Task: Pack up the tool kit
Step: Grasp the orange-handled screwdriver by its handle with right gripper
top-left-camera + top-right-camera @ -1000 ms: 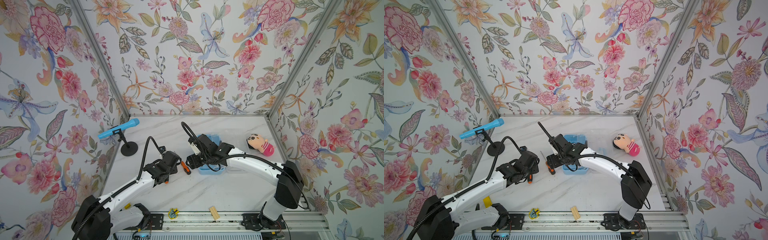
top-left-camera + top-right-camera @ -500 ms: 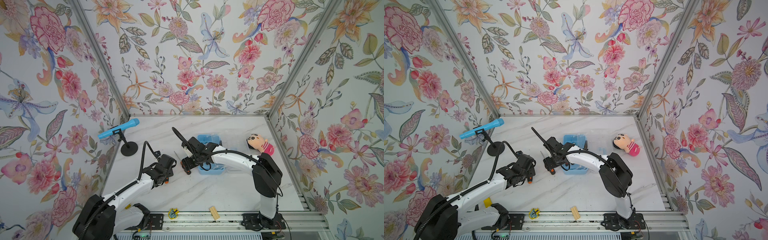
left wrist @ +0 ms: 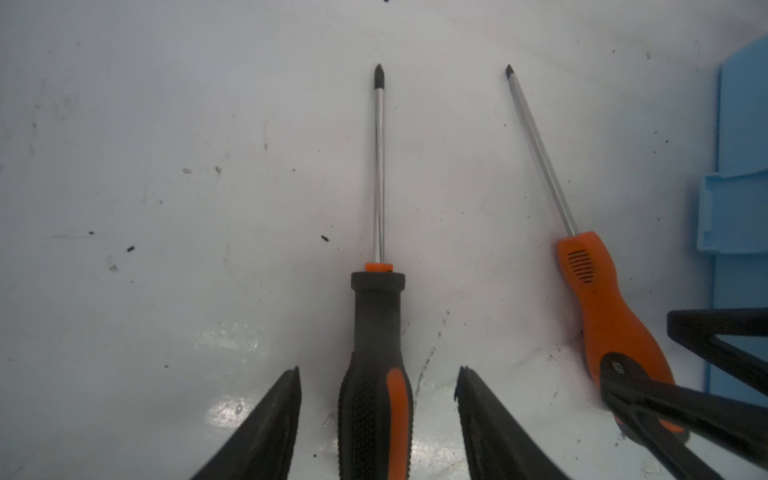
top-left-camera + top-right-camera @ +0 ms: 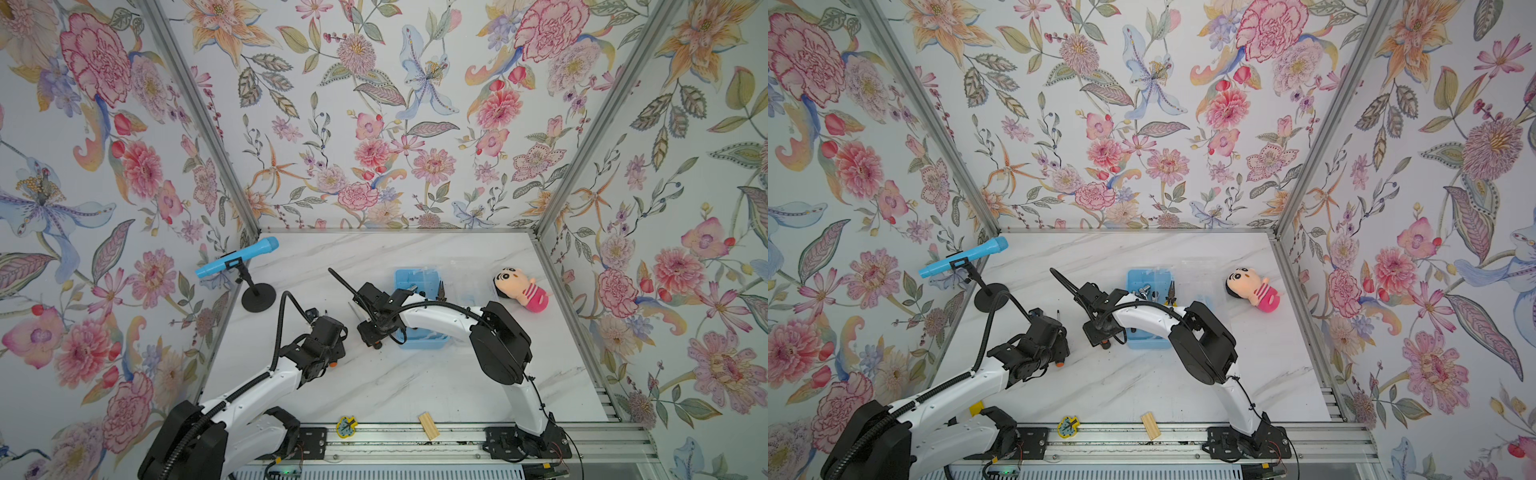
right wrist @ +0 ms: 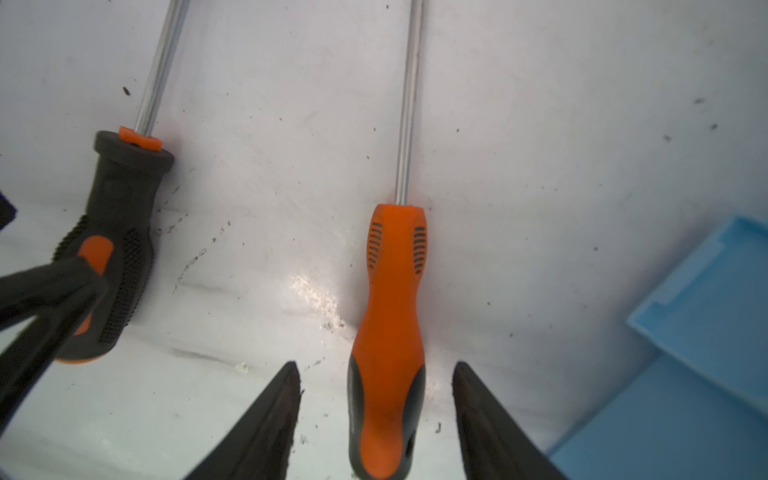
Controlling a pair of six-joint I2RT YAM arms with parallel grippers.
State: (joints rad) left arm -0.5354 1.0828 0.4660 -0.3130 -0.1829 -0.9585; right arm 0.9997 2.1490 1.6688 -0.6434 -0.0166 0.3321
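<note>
Two screwdrivers lie side by side on the white table, left of the blue tool case (image 4: 415, 276) (image 4: 1148, 276). The black-handled screwdriver (image 3: 376, 324) lies between the jaws of my left gripper (image 3: 378, 374) (image 4: 328, 359), which is open with a gap on each side of the handle. The orange-handled screwdriver (image 5: 390, 299) (image 3: 602, 299) lies between the jaws of my right gripper (image 5: 376, 370) (image 4: 374, 336), also open and clear of the handle. Each wrist view shows the other gripper's fingers (image 3: 648, 399) (image 5: 41, 291) at the neighbouring handle. The case holds pliers (image 4: 441, 291) and metal parts.
A pink-and-yellow doll (image 4: 519, 286) lies right of the case. A blue microphone on a black stand (image 4: 237, 259) is at the back left. A wood block (image 4: 428, 426) and a small yellow-blue piece (image 4: 346, 426) sit on the front rail. The two grippers are close together.
My right gripper has swung left from over the case down to the orange screwdriver, and its jaws have narrowed. My left gripper has shifted slightly toward the front, still over the black handle.
</note>
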